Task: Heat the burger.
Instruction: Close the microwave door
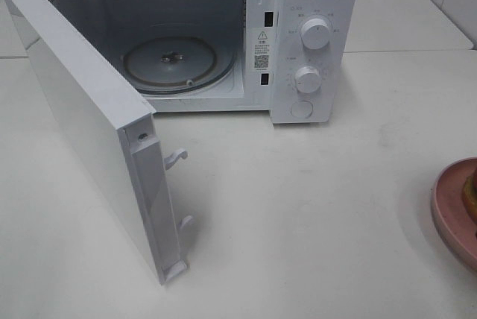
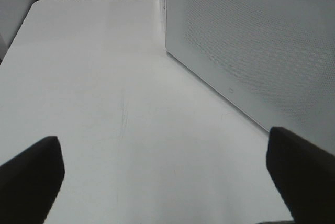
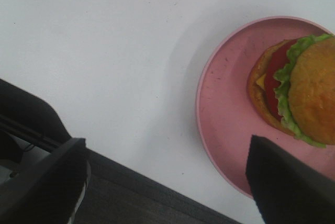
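1. Microwave (image 1: 313,43) sits at the far side of the white table (image 1: 298,207); its door (image 1: 82,118) is swung fully out toward the near left.
2. Cavity is dark, and the glass turntable (image 1: 179,62) inside has nothing on it. Two white latch hooks (image 1: 176,157) stick out of the door's free edge.
3. Control panel on the microwave's right has two round knobs, upper knob (image 1: 316,33) and lower knob (image 1: 307,79), with a round button (image 1: 301,109) below them.
4. Burger (image 3: 303,90) sits on a pink plate (image 3: 225,98) at the table's right edge, near the front, well apart from the microwave. In the high view only a slice of plate and burger shows at the right border.
5. The burger sits off-centre on the plate. Top bun, lettuce, tomato and a bit of cheese are visible; the stack leans a little.
6. Right gripper (image 3: 167,182): fingers spread wide, nothing between them. One finger (image 3: 282,182) overlaps the plate rim in view; contact can't be told. Burger is beside the gap, not in it.
7. Left gripper (image 2: 167,171): fingers spread wide, empty, above bare table. The door's perforated panel is just beside it, no contact visible.
8. Neither arm appears in the high view.
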